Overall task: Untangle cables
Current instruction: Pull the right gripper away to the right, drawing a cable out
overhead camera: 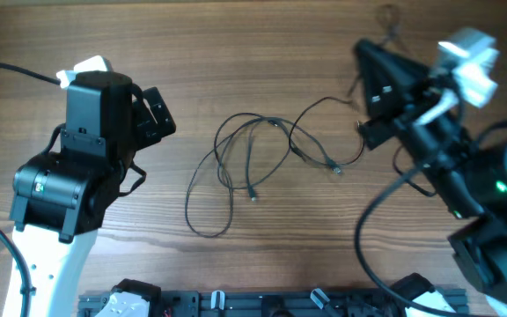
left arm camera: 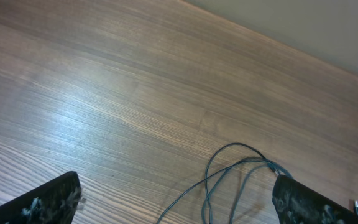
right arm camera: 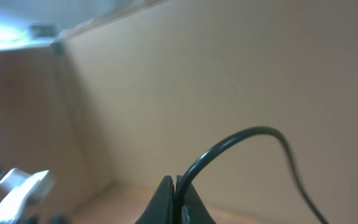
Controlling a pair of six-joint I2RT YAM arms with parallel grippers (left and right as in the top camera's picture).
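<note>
Wooden table (overhead camera: 262, 53), brown grain with a soft glare, and a pale wall (right arm camera: 241, 68) beyond its far edge.

Left gripper (left arm camera: 176, 191): jaws spread wide, nothing between them and nothing held. Dark fingers (left arm camera: 51, 200), scuffed pale at the tips, at the two lower corners of the wrist view. Over the table's left part, pointing toward its middle. High above the table. Black wrist block behind, then the left arm (overhead camera: 55, 189), black above and white below, running back to the table's near edge.

Right gripper (right arm camera: 176, 190): jaws pressed together and clamped on one of the cables (right arm camera: 253, 129), which arches up from the closed tips and drops away to the right. Tilted upward toward the wall, over the table's right part. Right arm (overhead camera: 491, 220) behind it, black with a white fitting at the top, reaching back to the table's near right corner.

Cables, overhead view: thin black cords in loose, overlapping loops lying on the table's middle, crossing one another in several places. One strand leading from the loops toward the table's right part, up to the right gripper. Small plug (overhead camera: 337, 169) at the right edge of the loops, lying on the table.
</note>
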